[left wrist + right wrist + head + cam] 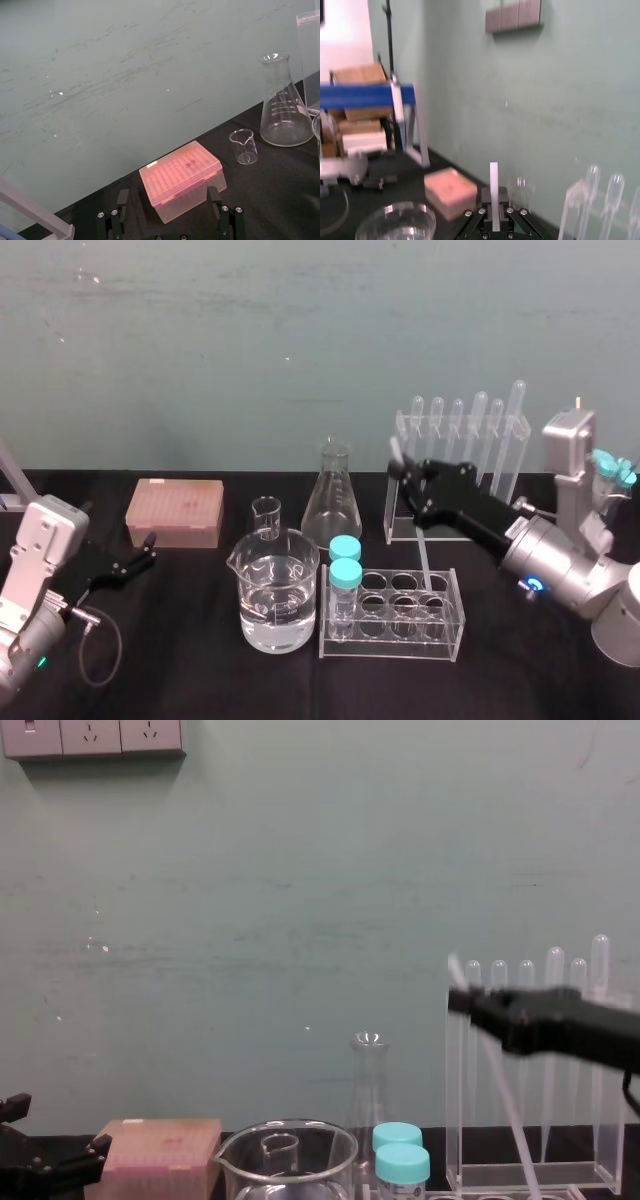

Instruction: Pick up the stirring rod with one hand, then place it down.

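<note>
Stirring rod (424, 558) in right gripper (402, 478)

Pink box (174, 512), water beaker (278, 592), conical flask (334, 505), tube rack (400, 645)

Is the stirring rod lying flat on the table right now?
No, in the chest view the right gripper is shut on the stirring rod, holding it steeply tilted rather than flat.

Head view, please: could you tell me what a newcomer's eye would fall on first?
The right gripper, raised right of centre before the pipette stand, is shut on the slanting stirring rod. A large beaker of clear liquid stands front and centre; the left gripper rests open at the far left by the pink box.
</note>
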You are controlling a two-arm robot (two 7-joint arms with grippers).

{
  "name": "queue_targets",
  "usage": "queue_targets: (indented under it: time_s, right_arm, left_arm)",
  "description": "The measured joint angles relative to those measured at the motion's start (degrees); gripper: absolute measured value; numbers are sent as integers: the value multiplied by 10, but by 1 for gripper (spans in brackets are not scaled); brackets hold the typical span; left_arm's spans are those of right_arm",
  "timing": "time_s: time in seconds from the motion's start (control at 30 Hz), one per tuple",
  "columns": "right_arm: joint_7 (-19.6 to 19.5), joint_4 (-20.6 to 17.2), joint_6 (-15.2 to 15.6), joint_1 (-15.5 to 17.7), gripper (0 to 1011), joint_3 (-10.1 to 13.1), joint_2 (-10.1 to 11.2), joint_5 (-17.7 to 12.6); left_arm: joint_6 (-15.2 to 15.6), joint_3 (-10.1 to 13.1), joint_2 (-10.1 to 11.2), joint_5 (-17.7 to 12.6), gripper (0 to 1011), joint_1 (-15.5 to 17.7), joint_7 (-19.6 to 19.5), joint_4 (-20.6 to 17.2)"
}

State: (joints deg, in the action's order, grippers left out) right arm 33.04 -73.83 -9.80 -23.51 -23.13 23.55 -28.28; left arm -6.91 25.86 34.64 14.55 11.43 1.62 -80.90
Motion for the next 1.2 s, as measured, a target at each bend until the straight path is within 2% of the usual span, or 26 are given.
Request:
queue_targets:
  time_s: [0.13,0.23,0.27,0.57,0.67,0.8,1.2]
  right_arm:
    - [19,-11,-20,0,68,19,-6,-26]
    - [33,-19,-44,0,68,32,-9,-41]
    - [39,-22,-61,0,68,37,-10,-44]
    - [74,-16,-166,16,69,56,-16,-39]
    - [76,-10,-173,21,68,56,-16,-33]
    - [70,-2,-164,31,68,55,-15,-20]
    - [71,-3,-166,29,68,55,-15,-22]
  left_arm:
    - [0,0,0,0,1000,0,0,0]
    - [0,0,0,0,1000,0,0,0]
    - [0,0,0,0,1000,0,0,0]
    - [0,0,0,0,1000,0,0,0]
    - [0,0,0,0,1000,0,0,0]
    - [0,0,0,0,1000,0,0,0]
    - [0,0,0,0,1000,0,0,0]
